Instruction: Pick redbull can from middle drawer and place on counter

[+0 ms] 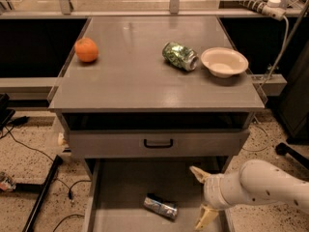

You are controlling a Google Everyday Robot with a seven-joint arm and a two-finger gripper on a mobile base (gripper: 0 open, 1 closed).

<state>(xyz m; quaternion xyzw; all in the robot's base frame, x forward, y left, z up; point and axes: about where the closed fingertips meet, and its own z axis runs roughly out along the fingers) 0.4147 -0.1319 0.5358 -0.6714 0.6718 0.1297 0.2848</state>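
The redbull can (161, 207) lies on its side on the floor of the open middle drawer (120, 192), near the bottom of the camera view. My gripper (201, 197) is over the drawer's right part, to the right of the can and apart from it. Its two pale fingers (198, 173) are spread open with nothing between them. The counter (145, 76) is the grey cabinet top above.
On the counter are an orange (86, 50) at the left, a green patterned can (179, 56) on its side and a white bowl (224, 62) at the right. A closed drawer front with a black handle (158, 143) overhangs the open drawer. Cables lie on the floor at left.
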